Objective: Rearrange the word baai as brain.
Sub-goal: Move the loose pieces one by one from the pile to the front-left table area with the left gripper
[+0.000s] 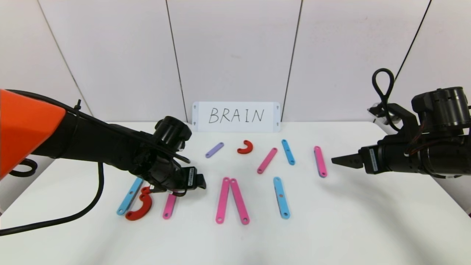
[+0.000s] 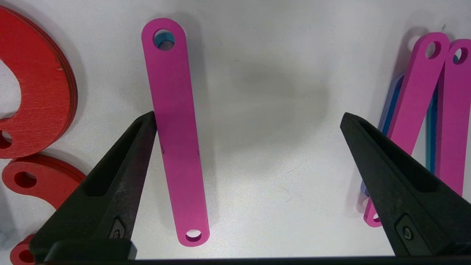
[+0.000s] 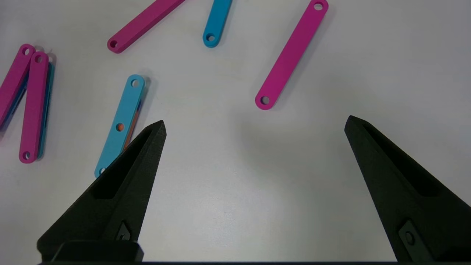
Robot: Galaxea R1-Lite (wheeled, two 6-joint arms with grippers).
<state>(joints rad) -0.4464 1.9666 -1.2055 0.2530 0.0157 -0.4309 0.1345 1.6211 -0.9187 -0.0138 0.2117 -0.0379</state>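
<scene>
Long pink bar (image 2: 176, 140) on near-left table, long axis near-to-far, directly under left gripper (image 2: 246, 121), spread wide, empty, one fingertip at bar's edge. Right gripper (image 1: 340, 161) wide, empty, well right.

head: high, facing table (image 1: 331, 228) | wrists: close, looking down; share pink strips (image 2: 176, 129)

White desk (image 1: 331, 221) fills lower view, matte, faint soft shadows; white panelled wall (image 1: 235, 55) behind, 12 o'clock, split by thin dark seams, outer ones slanting; white card (image 1: 236, 116) lettered BRAIN propped against wall at desk's far edge; even diffuse light
</scene>
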